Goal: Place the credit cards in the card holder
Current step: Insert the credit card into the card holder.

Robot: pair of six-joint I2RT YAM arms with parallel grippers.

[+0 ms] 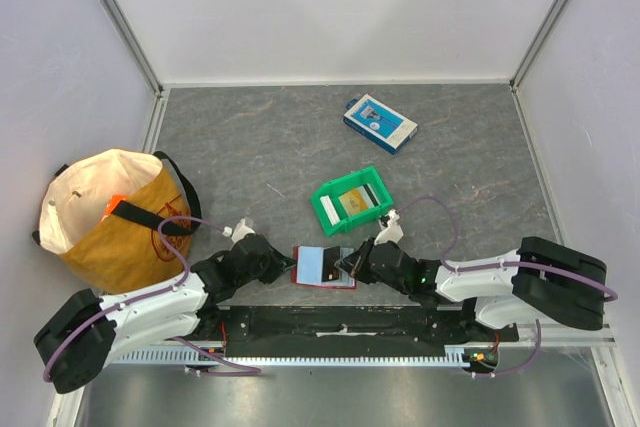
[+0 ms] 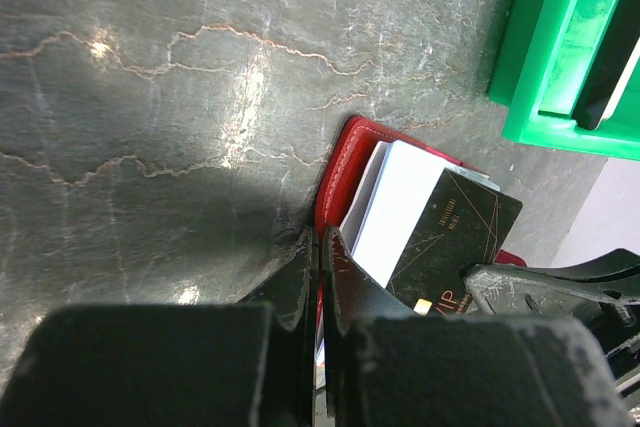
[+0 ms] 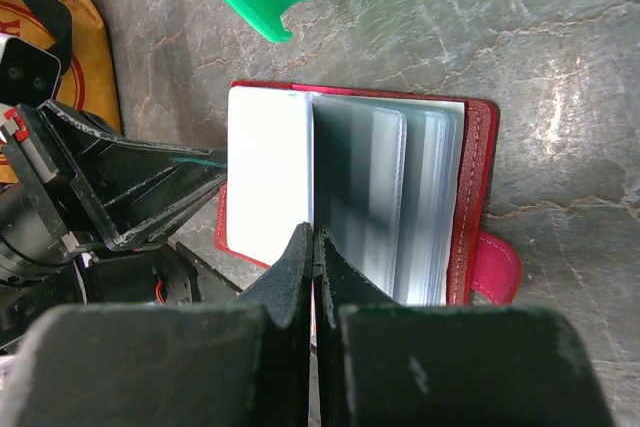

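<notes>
Right wrist view shows the red card holder [image 3: 478, 177] lying open on the tabletop [image 1: 250, 147] between both arms, with a light-blue card [image 3: 265, 177] resting inside. My right fingers [image 3: 290, 272] are clenched at the clear sleeves' edge. My left fingers [image 2: 300, 282] are clenched at the holder's rim beside a black card [image 2: 450, 232]. I cannot tell whether either pinches anything. These cards look stiff, slick and thin, so I judge edge grips best, and the floppy holder needs pinning down. More cards sit in the green bin [image 1: 322, 205].
</notes>
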